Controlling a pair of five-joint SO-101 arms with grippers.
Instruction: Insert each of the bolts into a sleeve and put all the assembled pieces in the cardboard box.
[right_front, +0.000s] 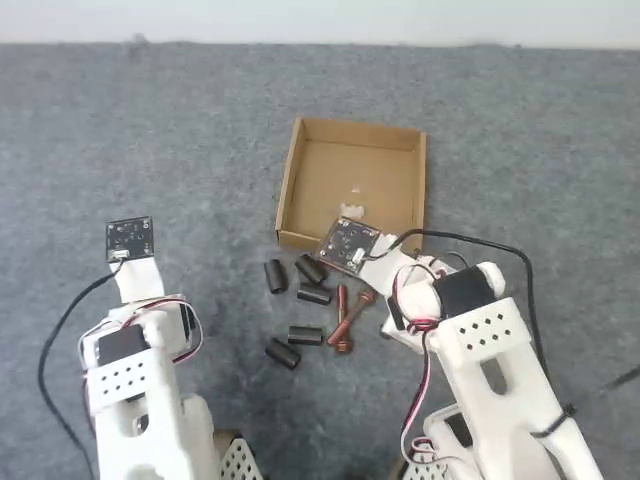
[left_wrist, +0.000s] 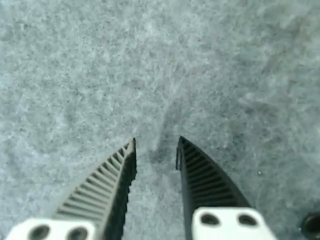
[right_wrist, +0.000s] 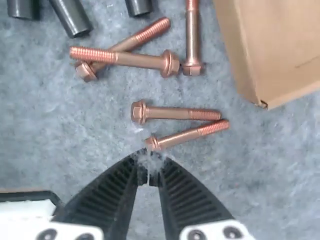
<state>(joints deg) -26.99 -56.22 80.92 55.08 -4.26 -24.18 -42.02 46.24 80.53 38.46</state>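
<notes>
Right gripper (right_wrist: 149, 167) has its tips pressed together on nothing, just beside the head of the nearest bolt (right_wrist: 186, 135), which lies loose on the grey carpet (right_wrist: 50, 130). Four other bolts (right_wrist: 125, 59) lie beyond it, two crossed, then dark sleeves (right_wrist: 70, 17), with the cardboard box (right_wrist: 270, 50) near. Left gripper (left_wrist: 155, 150) hangs spread over carpet, well apart.

Five copper-coloured bolts (right_wrist: 175, 113) lie loose on the grey carpet (right_front: 150, 130), just outside a corner of the single cardboard box (right_front: 289, 180). Five short, dark sleeves (right_front: 314, 296) are scattered separately on the carpet near the same box.
</notes>
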